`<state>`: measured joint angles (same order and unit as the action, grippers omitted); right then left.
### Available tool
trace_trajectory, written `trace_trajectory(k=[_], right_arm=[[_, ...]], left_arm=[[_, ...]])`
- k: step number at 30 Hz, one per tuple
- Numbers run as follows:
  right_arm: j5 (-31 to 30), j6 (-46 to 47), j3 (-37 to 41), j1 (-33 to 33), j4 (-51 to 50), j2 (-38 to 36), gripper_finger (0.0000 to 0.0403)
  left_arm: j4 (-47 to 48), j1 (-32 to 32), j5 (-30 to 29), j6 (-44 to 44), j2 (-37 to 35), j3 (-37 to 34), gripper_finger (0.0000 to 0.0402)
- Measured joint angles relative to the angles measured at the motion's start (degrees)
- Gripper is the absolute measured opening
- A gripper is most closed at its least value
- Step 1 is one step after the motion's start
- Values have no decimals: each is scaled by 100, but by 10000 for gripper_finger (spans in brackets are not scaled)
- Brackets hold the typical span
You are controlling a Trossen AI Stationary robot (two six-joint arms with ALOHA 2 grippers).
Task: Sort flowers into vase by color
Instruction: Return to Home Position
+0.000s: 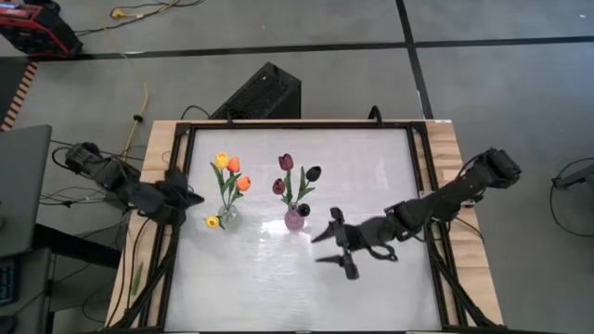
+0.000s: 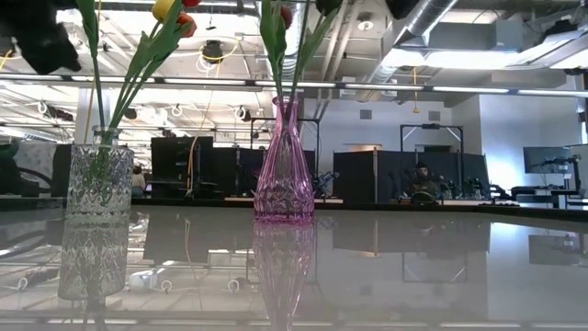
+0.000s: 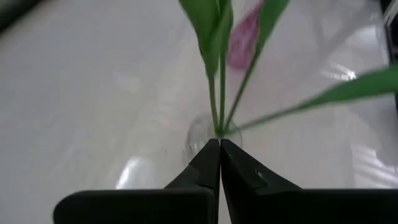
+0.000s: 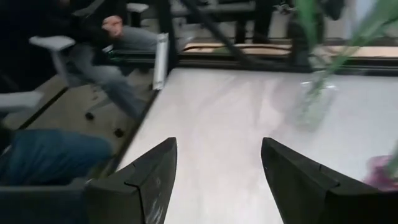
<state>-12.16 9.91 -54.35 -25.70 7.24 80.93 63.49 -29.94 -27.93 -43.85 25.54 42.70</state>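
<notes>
Sorting looks done, and what is left is pulling both arms clear without catching a stem. The clear vase (image 1: pixel 227 216) stands left of centre on the table (image 1: pixel 371 186) and holds the yellow and orange flowers (image 1: pixel 233 164). One yellow head (image 1: pixel 213 222) droops low at the vase's 9 o'clock. The pink vase (image 1: pixel 294 220) stands near it at 3 o'clock and holds the maroon flowers (image 1: pixel 286 162). In both vases the stems run upright from the neck and fan outward, heads on top. In the high view the heads mostly show toward 12 o'clock of each vase. The left gripper (image 3: pixel 219 144) is the nearer one. It sits by the table's left edge with the clear vase just beside it at about 4 o'clock. Its fingers are pressed together with nothing between them, and the tips aim at the foot of the stems. The drooping yellow head lies between it and the vase, so backing away toward 9 o'clock seems the safe line. The right gripper (image 4: pixel 219 149) hangs over bare table with the pink vase at about 10 o'clock. It is spread wide and empty, and it is apart from the leaves, so its way toward 3 o'clock looks free.
</notes>
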Motion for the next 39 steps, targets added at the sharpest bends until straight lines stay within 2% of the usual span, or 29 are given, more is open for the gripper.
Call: trace_trajectory(k=[4, 7, 12, 16, 20, 25, 28, 33, 36, 39], right_arm=[[0, -235, 0, 332, -23, -123, 260], [2, -454, 107, 547, 135, -293, 256], [2, -553, 765, 836, 574, -691, 220], [2, -287, 1608, 978, 1286, -1074, 171], [4, -241, 2483, 1009, 2336, -1299, 113], [7, -241, 3186, 1060, 3592, -1349, 47], [7, -241, 3366, 1090, 3712, -1348, 17], [7, -222, 3720, 1021, 4066, -1311, 26], [9, -214, 4089, 934, 4688, -1315, 36], [11, -153, 4543, 880, 5268, -1320, 26]], left_arm=[[-451, 89, -472, 649, -98, 0, 0], [-1332, 101, -591, 1578, -46, -57, 0], [-2494, 101, -724, 3033, -151, -405, 0], [-2505, 107, -1003, 2986, -522, -721, 0], [-2772, 105, -947, 2788, -1120, -1243, 0], [-3793, 105, -319, 2993, -1889, -1856, 0], [-4344, 105, -47, 3137, -2258, -2107, 0], [-5128, 105, 382, 3309, -2552, -2639, 0], [-5365, 105, 619, 3289, -2525, -2875, 0], [-5465, 105, 670, 3280, -2540, -3034, 0]])
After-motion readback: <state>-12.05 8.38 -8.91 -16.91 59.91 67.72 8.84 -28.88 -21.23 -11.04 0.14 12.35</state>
